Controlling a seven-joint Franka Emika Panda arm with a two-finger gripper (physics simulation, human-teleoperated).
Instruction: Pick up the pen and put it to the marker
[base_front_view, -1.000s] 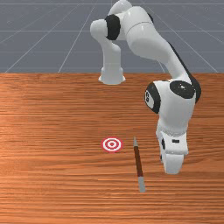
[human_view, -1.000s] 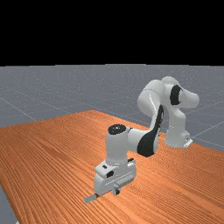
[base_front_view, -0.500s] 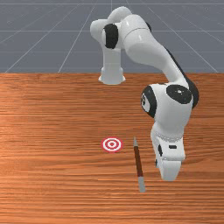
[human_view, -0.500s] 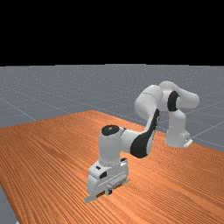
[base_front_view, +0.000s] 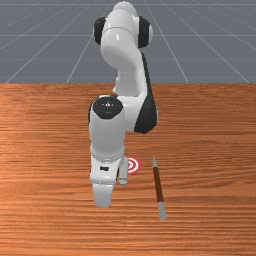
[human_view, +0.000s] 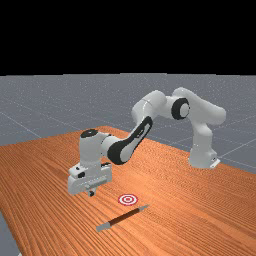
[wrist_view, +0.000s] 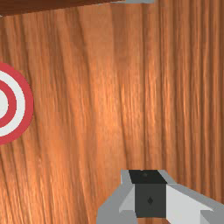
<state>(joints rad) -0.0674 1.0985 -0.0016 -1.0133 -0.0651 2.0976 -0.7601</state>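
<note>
In the far view my gripper (human_view: 91, 193) hangs above the table, left of the round red-and-white target (human_view: 128, 199) and clear of the pen (human_view: 122, 217). The pen, brown with grey ends, lies flat on the wood. From the front, the hand hides the left part of the target (base_front_view: 133, 165), and the pen (base_front_view: 158, 186) lies to the target's right. In the wrist view my gripper (wrist_view: 148, 183) is shut with nothing held, the target (wrist_view: 29, 104) is partly cut off, and part of the pen (wrist_view: 43, 6) shows at the border.
Bare wood of the table (base_front_view: 210, 200) stretches to the right of the pen in the front view. The arm's base (human_view: 202, 155) stands at the far view's right.
My hand has moved a long way toward the front view's left, past the target, and now partly covers it there. In the far view the pen and target have come out from behind it.
</note>
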